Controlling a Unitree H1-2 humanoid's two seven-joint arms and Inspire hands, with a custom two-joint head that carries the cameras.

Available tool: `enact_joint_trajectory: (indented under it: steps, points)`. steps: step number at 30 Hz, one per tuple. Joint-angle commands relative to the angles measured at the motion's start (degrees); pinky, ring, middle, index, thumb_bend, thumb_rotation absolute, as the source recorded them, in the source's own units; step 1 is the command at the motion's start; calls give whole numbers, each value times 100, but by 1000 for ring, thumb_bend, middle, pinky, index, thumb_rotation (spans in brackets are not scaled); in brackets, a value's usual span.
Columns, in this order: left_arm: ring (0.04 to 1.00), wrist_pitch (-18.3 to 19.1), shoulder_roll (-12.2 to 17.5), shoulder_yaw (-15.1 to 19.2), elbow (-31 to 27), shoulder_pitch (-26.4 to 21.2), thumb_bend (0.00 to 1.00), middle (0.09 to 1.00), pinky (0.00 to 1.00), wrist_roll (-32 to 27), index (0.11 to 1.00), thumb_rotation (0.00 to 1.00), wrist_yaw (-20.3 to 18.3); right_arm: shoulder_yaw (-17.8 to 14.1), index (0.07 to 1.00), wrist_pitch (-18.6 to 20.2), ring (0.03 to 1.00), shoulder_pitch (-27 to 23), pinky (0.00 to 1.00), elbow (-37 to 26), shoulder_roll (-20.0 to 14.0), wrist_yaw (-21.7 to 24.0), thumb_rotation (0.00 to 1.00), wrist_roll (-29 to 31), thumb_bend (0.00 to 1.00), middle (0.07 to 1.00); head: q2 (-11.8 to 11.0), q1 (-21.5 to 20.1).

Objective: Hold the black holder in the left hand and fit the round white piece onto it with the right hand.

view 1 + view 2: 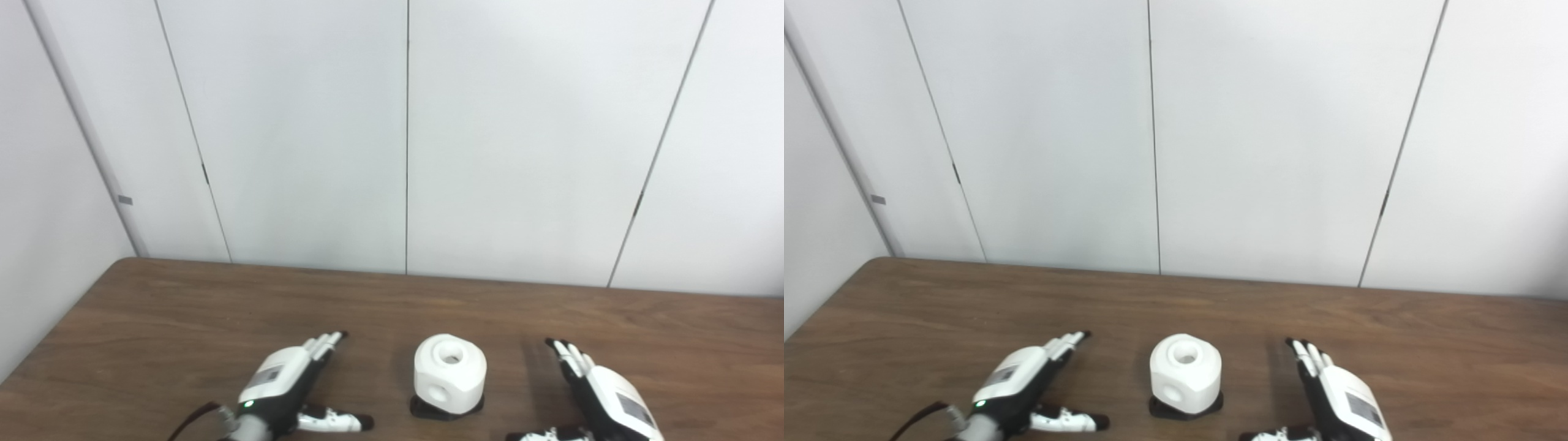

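At the left of your view, the left robot hand (288,383) lies low over the brown wood-grain counter (184,312), released and holding nothing: its white-backed fingers (324,344) stretch forward and slightly rightward, and its thumb sticks out sideways toward the middle. A green light glows near its wrist, and a dark cable curls away at the bottom edge.

Moving to the centre, you see the round white plastic piece (450,370) with a circular hole in its top and another in its front face. It stands upright on the flat black holder (446,409), of which only a dark rim shows beneath it. The pair rests on the counter between the two hands, apart from both and touched by neither.

Further right, the right robot hand (1338,392) is likewise released, with its fingers extended forward and leaning a little toward the white piece, its thumb pointing inward along the bottom edge. A small grey label sits on its white back.

Behind everything, pale grey wall panels (404,135) rise from the counter's far edge.
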Motion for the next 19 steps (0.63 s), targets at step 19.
enact_joint_trajectory:
  steps: [19]
  points:
    - [1000, -1713, -1187, 1526, -202, 800, 820, 1000, 1000, -4476, 1000, 960, 663, -1369, 900, -1272, 867, 1154, 719, -48, -43, -1932, 709, 1496, 781, 921, 120, -267]
